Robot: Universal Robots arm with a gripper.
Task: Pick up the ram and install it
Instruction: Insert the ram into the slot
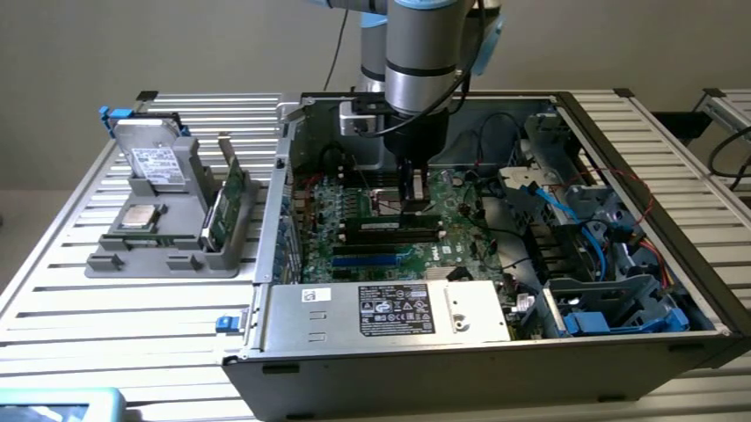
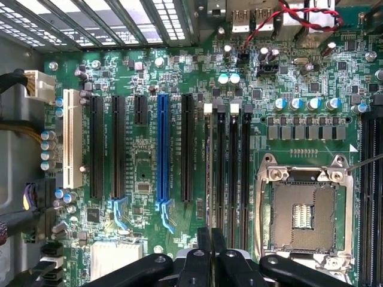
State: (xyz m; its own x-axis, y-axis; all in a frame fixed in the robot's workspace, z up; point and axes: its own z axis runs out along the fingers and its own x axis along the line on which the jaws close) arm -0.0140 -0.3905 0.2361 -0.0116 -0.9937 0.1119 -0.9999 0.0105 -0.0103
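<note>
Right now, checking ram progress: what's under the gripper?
Black memory slots on the motherboard. The gripper covers one end of them, so anything there is hidden.

Wall (image 1: 141, 44) behind: plain, beige-grey, unmarked. Surface (image 1: 118, 308): silver slatted aluminium profiles, ribs running across. Second slatted surface (image 1: 733, 110) at the exterior view's right, set apart from the first. Pale floor (image 1: 18, 237) at the exterior view's left. Light even and diffuse; shadows soft.

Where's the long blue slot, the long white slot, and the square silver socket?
blue slot (image 2: 161, 149): wrist view, middle of its length.
white slot (image 2: 72, 140): wrist view, middle of its length.
silver socket (image 2: 305, 216): wrist view, centre of its dark inner square.
</note>
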